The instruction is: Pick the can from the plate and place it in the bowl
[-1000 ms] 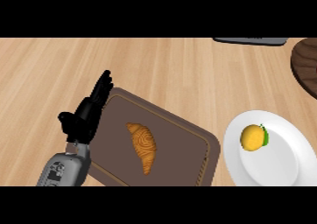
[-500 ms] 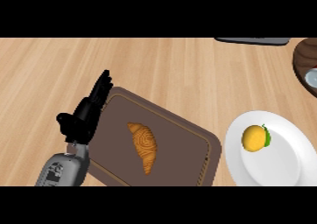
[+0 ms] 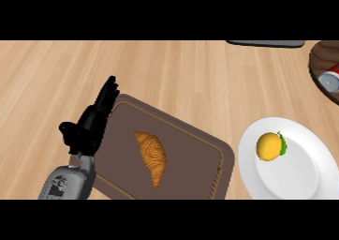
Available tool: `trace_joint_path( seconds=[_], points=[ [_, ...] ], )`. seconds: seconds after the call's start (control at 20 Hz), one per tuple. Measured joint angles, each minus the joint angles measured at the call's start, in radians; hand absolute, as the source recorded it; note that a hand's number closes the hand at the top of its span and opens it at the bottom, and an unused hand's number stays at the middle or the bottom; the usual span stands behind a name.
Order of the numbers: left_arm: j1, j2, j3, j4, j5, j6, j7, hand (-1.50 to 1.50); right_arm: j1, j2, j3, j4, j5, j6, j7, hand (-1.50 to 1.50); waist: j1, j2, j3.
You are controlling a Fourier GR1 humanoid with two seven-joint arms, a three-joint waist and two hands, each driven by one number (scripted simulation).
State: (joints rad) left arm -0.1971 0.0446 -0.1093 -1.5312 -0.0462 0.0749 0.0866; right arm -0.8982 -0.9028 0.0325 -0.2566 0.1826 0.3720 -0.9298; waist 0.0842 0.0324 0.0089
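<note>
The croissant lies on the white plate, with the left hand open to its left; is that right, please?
Not quite: in the head view the croissant lies on the brown board, not the white plate, which holds a yellow fruit. The left hand is indeed open to its left.

One view is supplied, taken from the robot's head and aimed steeply down at the bench (image 3: 186, 70). The camera sits close. The brown board (image 3: 193, 154) fills the lower centre and is cut by the lower edge. Left of the board, the left hand (image 3: 89, 126) enters from below. Right of the board, the white plate (image 3: 297, 173) and, farther up, the bowl (image 3: 331, 56) run out of frame.
</note>
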Motion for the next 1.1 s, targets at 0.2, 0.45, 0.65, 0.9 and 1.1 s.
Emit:
trace_joint_path(
  seconds=[0.2,0.45,0.65,0.9,1.1],
  points=[
    [-0.002,0.004,0.004,-0.001,-0.001,0.000,0.001,0.00,-0.024,-0.024,-0.030,0.031,-0.048,0.066,0.057,-1.50,-0.002,0.002,0.000],
    [-0.006,0.003,0.006,-0.005,0.001,0.001,0.008,0.00,-0.025,-0.050,-0.057,0.052,-0.099,0.148,0.129,-1.50,-0.008,0.005,0.002],
    [-0.002,0.009,0.012,-0.004,0.002,-0.001,0.004,0.00,-0.022,-0.067,-0.067,0.046,-0.128,0.208,0.185,-1.50,-0.010,0.006,0.003],
    [-0.005,0.005,0.014,-0.008,0.004,0.003,0.005,0.00,-0.008,-0.077,-0.075,0.019,-0.163,0.265,0.239,-1.50,-0.019,0.006,0.006],
    [-0.003,0.005,0.017,-0.010,0.006,0.003,0.003,0.00,0.013,-0.086,-0.075,-0.013,-0.187,0.293,0.270,-1.50,-0.024,0.006,0.007]
  ],
)
